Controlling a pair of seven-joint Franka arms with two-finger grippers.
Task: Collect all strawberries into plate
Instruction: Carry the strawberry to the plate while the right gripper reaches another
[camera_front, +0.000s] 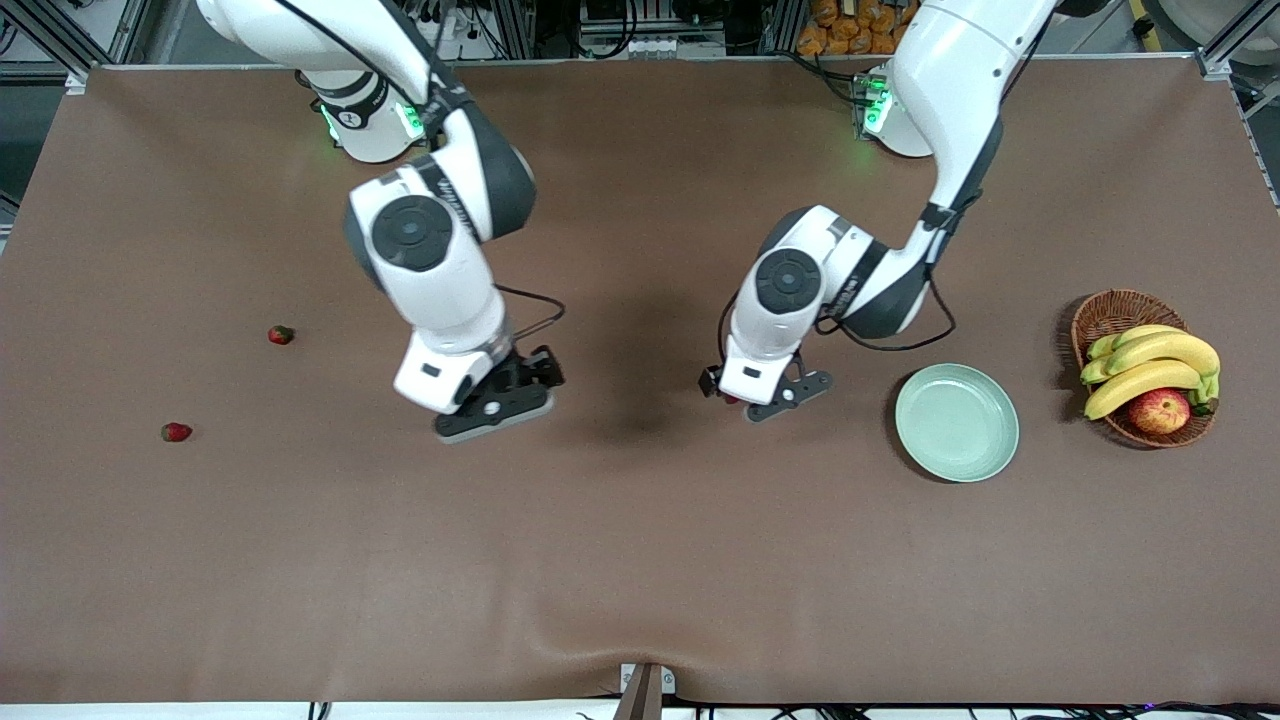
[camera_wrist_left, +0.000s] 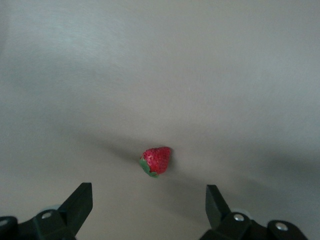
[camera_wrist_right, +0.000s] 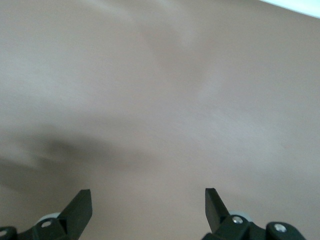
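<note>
– Under the left tool, on the brown surface, we have one strawberry, near the plate on the side toward the right arm's end. The left tool's fingers stand wide, holding nothing, with the berry on the surface ahead of the gap between them.

– And the other two strawberries?

– Both sit toward the right arm's end of the surface, well apart from the plate: one farther from the front camera, one nearer. The right tool hangs over bare surface with its fingers just as wide, also empty. We judge that arm is moving.

– How do we expect the berry to handle?

– Very light, soft and easily bruised, we think, with a slightly slick skin. We would close gently across its broad red shoulders, just below the green cap, not on the narrow tip.

– Which way does it point?

– It lies on its side. Its long axis runs flat along the surface, from leafy cap to tip, slanted against the line between the two fingers. We judge that a small wrist turn would square the grip.
</note>
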